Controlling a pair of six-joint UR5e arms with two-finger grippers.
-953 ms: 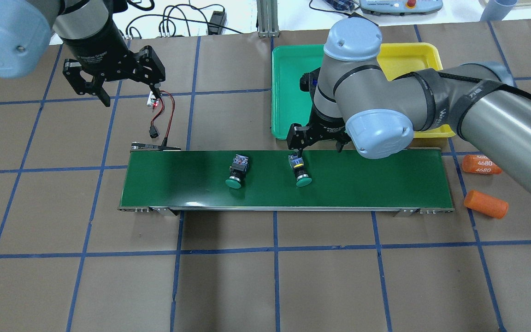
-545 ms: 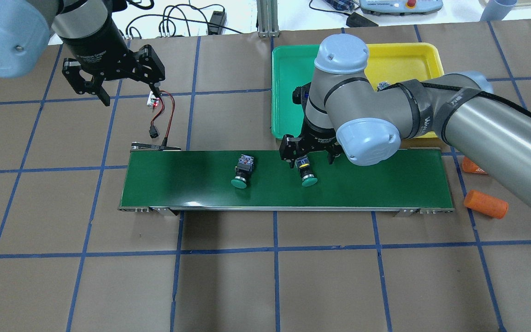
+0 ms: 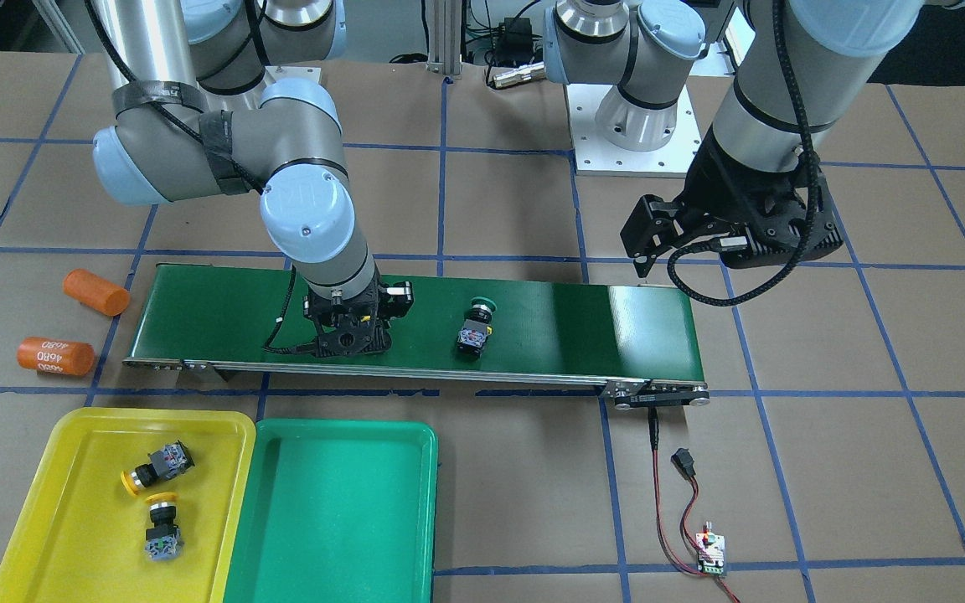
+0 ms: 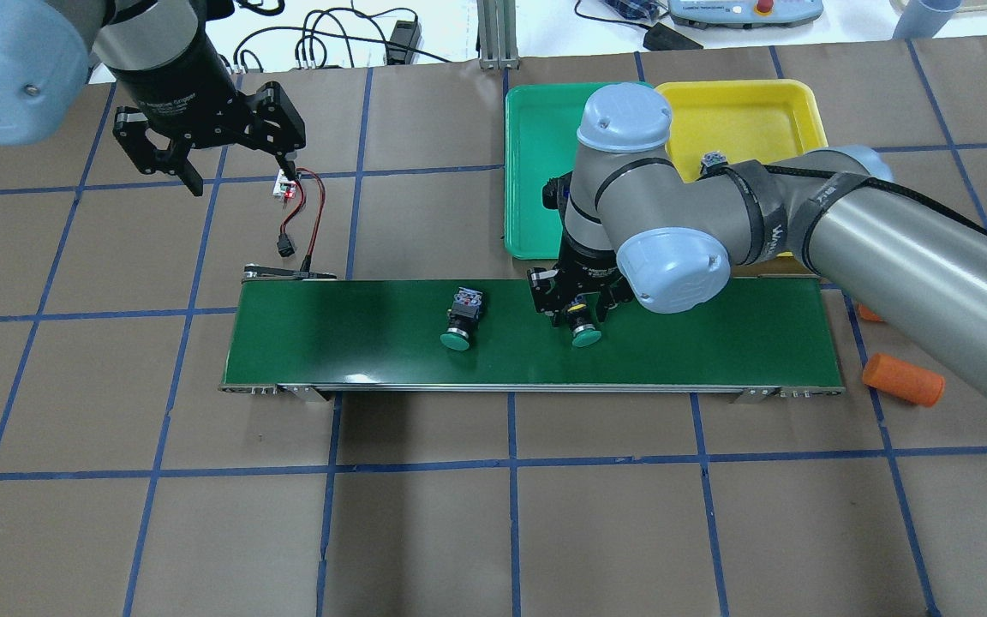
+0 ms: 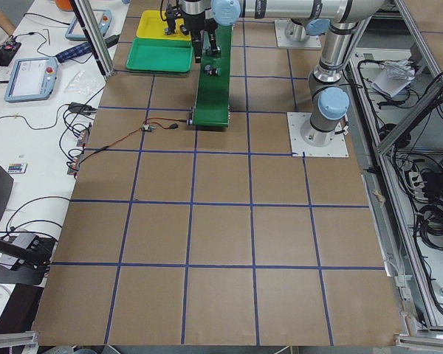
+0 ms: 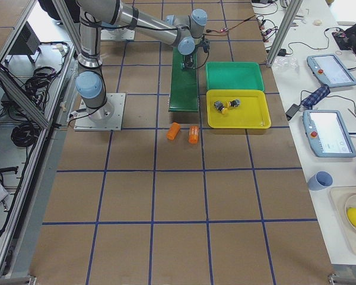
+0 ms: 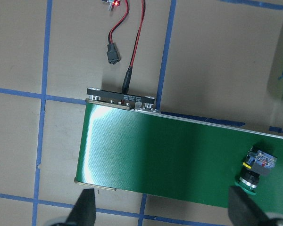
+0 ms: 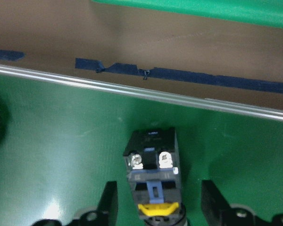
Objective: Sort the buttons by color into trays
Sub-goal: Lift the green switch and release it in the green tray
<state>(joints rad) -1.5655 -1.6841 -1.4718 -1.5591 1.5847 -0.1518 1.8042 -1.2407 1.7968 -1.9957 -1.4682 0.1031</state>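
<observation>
— Where is the green button (image 4: pixel 586 330) sitting?
— I'm seeing it lying on the conveyor belt (image 4: pixel 716 334), mid-desk. The right end effector (image 4: pixel 579 314) is straddling it, fingers apart. Another green button (image 4: pixel 462 319) is lying nearer the desk's left edge.
— And the rest?
— Two yellow buttons (image 3: pixel 157 467) are resting in the yellow tray (image 3: pixel 55 536) by the far edge, the green tray (image 3: pixel 332 511) touching it. The left end effector (image 4: pixel 242 182) is hanging spread wide.

Overhead facing front camera, 2 distant table-end views, 2 close wrist views, belt (image 4: pixel 331 334) shared
</observation>
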